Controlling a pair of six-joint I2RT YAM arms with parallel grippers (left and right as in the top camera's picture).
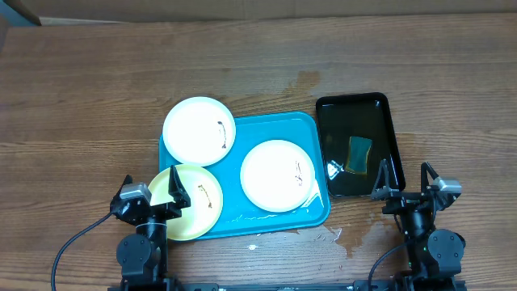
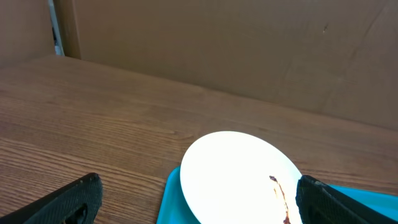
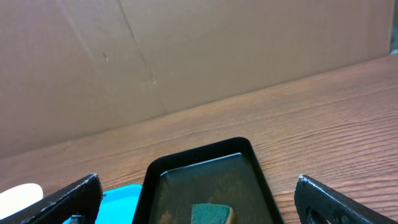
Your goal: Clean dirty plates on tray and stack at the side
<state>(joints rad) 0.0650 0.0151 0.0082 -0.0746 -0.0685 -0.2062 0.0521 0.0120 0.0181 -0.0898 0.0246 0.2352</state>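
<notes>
1. Nearest us, the left jaws and the right jaws stand spread wide and each holds nothing. They are carried by the left arm (image 1: 141,242) and the right arm (image 1: 428,242) at the near edge.
2. We see one round white shallow plate (image 1: 199,131) overhanging the far left corner of the large turquoise-blue rectangular plastic tray (image 1: 311,129).
3. A second round white plate (image 1: 278,175) lies wholly inside that tray, to the right.
4. The pale yellow-green round plate (image 1: 202,212) overhangs the near left corner, and its far rim meets the first white plate.
5. Each plate bears a small dark brown smear.
6. Just right of the blue tray, we find a narrower glossy black tray (image 1: 355,113) with a green-and-yellow sponge (image 1: 359,153) lying in it.
7. All of this rests on a brown wood-grain worktop (image 1: 81,105), which has a wet patch (image 1: 339,236) near the blue tray's near right corner.
8. Behind it stands a plain cardboard wall (image 2: 217,43).
</notes>
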